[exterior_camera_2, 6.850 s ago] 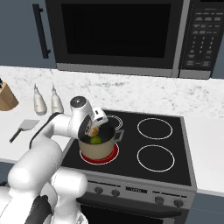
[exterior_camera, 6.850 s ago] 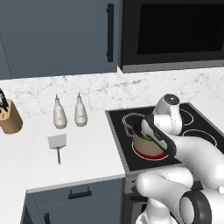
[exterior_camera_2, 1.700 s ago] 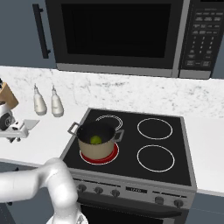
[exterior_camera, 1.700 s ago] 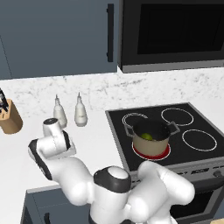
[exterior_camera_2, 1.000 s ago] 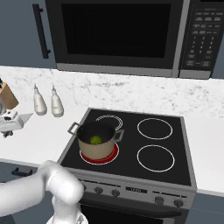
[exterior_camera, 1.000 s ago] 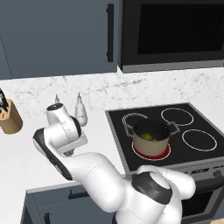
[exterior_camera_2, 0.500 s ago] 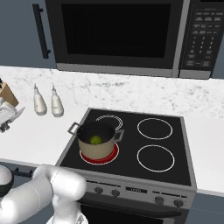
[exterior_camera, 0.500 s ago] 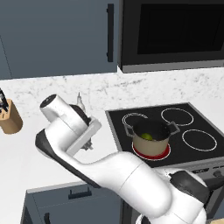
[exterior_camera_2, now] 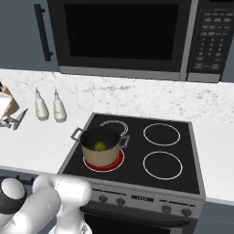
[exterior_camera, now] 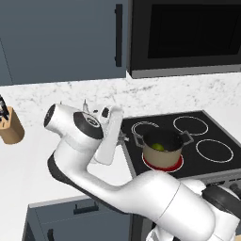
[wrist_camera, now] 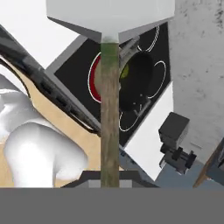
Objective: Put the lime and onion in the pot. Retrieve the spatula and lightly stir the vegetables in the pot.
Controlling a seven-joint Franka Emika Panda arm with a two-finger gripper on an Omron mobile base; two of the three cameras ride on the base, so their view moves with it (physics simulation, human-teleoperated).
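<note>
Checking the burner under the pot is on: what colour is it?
Red: a glowing ring shows under the pot on the front-left burner, clearest in the right base view.

Dark microwave (exterior_camera_2: 123, 36) above black stove (exterior_camera_2: 137, 155), marble backsplash (exterior_camera_2: 137, 98), slate-blue cabinets (exterior_camera: 56, 40).

— What do your views give you on finish?
— You see the spatula (wrist_camera: 109, 87) with a matt wood-grain handle and smooth pale blade. The pot (exterior_camera_2: 101, 153) has matt tan sides, the stovetop (exterior_camera_2: 151, 155) is glossy black glass, and the table (exterior_camera_2: 32, 137) is smooth white.
</note>
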